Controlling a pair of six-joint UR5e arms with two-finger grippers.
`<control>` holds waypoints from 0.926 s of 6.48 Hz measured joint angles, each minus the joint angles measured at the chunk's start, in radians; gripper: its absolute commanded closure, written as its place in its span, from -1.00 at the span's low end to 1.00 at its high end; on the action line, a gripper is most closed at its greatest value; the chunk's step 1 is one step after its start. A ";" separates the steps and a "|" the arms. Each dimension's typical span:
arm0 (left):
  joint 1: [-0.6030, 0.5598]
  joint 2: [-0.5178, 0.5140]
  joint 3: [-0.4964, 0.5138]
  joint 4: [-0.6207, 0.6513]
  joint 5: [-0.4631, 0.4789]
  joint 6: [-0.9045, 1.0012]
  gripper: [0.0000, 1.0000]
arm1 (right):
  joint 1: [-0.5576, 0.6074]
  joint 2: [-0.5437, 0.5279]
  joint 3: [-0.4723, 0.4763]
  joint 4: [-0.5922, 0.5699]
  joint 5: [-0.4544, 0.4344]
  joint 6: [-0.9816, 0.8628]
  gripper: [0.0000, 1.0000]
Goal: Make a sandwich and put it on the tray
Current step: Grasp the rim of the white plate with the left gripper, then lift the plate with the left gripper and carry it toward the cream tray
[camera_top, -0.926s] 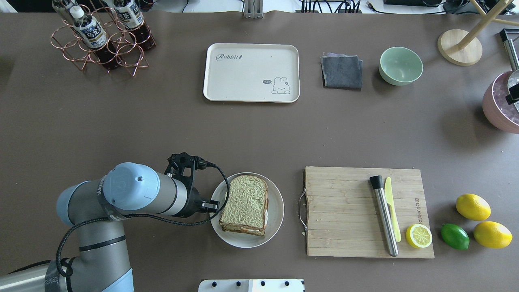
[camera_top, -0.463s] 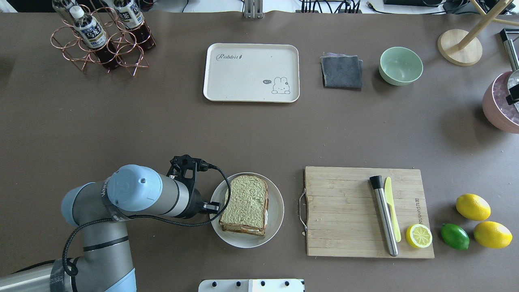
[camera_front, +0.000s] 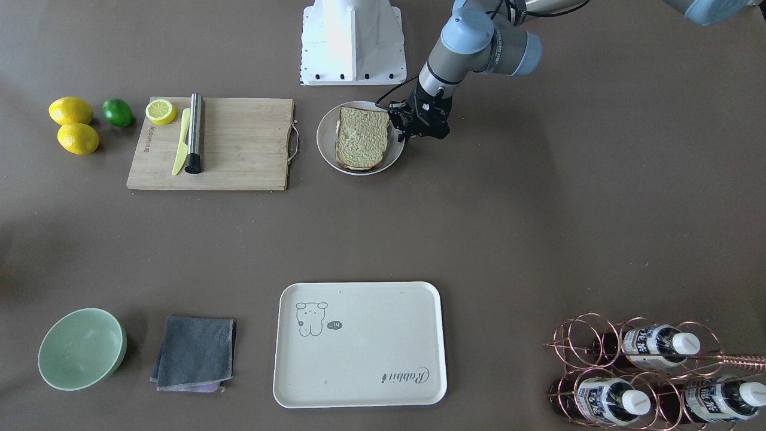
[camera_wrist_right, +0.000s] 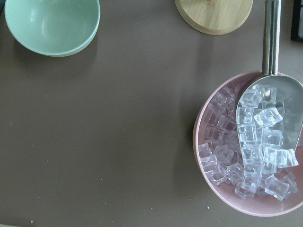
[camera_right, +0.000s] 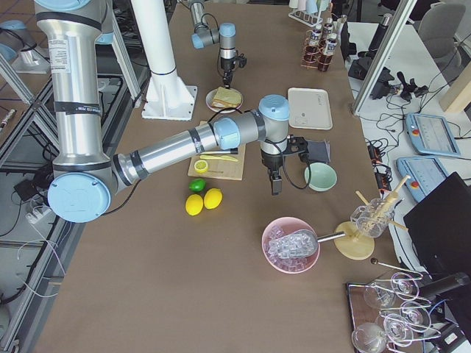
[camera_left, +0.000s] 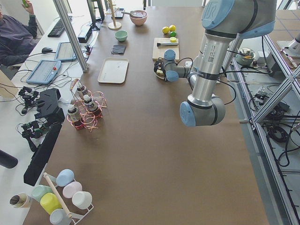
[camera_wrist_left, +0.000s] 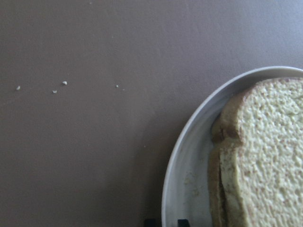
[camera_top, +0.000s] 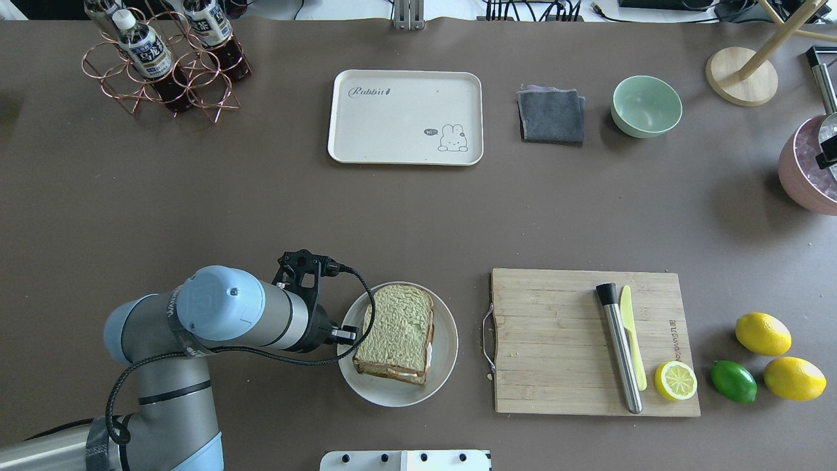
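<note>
The sandwich (camera_top: 397, 327) is two green-beige bread slices with a white egg edge showing between them. It lies on a white round dish (camera_top: 446, 340) near the table's front edge. My left gripper (camera_top: 350, 335) is at the dish's left rim, and in the left wrist view its fingertips (camera_wrist_left: 150, 221) straddle that rim, closing on it. The cream tray (camera_top: 405, 118) lies empty at the far side, well apart from the dish. My right gripper (camera_right: 274, 184) shows in the exterior right view, hanging above the table near the green bowl. I cannot tell whether it is open or shut.
A bamboo cutting board (camera_top: 556, 340) to the right of the dish holds a steel rod, a yellow knife and a lemon half. Lemons and a lime (camera_top: 734, 381) lie beyond it. A grey cloth (camera_top: 551, 116), a green bowl (camera_top: 646, 105), a bottle rack (camera_top: 163, 59) and a pink ice bowl (camera_wrist_right: 246, 151) stand along the far side.
My left arm has edged right toward the dish. The dish and sandwich have shifted slightly toward the table's front edge.
</note>
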 measured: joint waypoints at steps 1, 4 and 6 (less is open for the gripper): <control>-0.004 -0.001 -0.002 0.000 0.000 -0.001 1.00 | 0.000 -0.001 0.000 0.000 0.000 0.000 -1.00; -0.094 -0.045 0.004 0.010 -0.036 0.000 1.00 | 0.004 0.000 -0.019 0.003 0.009 -0.002 -1.00; -0.218 -0.133 0.079 0.017 -0.161 0.007 1.00 | 0.047 -0.006 -0.044 0.007 0.081 -0.009 -1.00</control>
